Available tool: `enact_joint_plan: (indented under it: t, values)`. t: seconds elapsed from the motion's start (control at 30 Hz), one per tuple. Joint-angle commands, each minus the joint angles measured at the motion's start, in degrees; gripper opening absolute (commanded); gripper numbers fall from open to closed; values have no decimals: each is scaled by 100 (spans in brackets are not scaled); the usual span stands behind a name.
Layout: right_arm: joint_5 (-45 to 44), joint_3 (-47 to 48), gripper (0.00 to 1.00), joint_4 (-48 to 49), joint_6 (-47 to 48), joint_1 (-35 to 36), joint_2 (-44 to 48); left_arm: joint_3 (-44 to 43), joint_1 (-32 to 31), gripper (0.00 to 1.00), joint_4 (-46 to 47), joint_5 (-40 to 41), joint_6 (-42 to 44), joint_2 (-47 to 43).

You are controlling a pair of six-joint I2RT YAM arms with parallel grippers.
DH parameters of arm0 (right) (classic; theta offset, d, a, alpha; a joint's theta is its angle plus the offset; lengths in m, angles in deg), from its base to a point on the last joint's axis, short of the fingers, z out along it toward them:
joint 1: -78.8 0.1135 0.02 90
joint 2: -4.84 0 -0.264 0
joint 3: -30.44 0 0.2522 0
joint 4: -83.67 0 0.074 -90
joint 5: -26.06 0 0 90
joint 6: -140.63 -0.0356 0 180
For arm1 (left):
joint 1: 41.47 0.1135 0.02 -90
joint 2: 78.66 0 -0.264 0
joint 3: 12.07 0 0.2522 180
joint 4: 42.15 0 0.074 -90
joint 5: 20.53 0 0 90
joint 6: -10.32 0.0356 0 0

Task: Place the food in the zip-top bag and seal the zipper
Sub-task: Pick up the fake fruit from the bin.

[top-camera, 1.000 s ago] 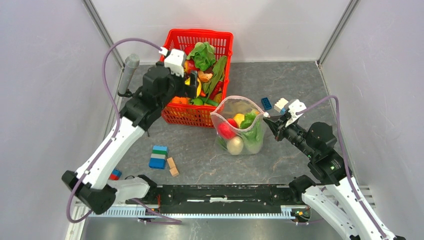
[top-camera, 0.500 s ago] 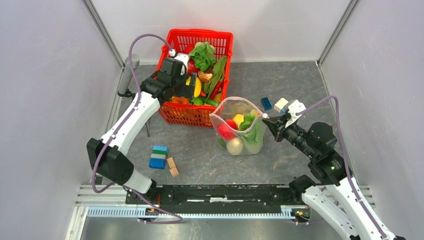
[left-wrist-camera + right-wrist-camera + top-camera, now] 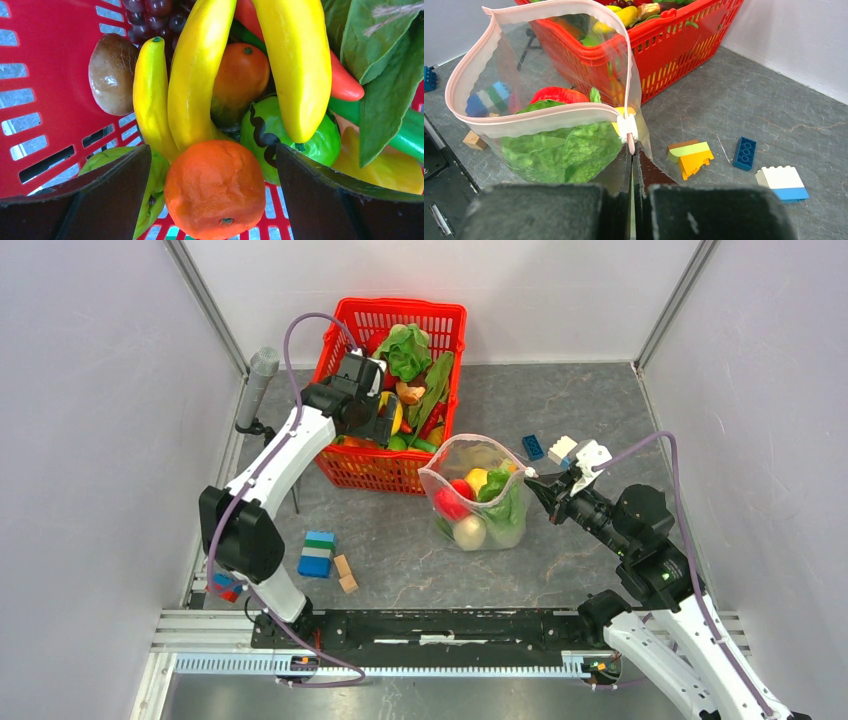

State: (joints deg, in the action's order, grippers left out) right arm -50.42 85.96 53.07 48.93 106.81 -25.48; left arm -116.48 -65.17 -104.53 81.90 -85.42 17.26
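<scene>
**Bag stands open beside the basket, partly filled**

The clear, crinkly zip-top bag stands on the table just right of the red mesh basket. Its film blurs a red apple, leafy greens and a pale round radish. The wavy pink zipper gapes. The right gripper pinches the bag's corner below the slider. The left gripper, jaws wide, straddles a dimpled orange in the basket.

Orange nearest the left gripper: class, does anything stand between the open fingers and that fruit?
Nothing visible does. The left gripper hangs open over the basket, the orange bare in the gap between its fingers. The bananas lie just beyond it, not across it.
</scene>
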Motion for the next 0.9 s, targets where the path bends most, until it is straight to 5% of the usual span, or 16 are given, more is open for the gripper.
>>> enact_joint_plan:
  t: [0.0,0.87]
  values:
    - [56,156,0,197,-51,-6,23,-440,43,100,-588,-28,201,153]
    - [147,80,0,268,-103,-5,-11,-590,64,100,-1335,-138,523,268]
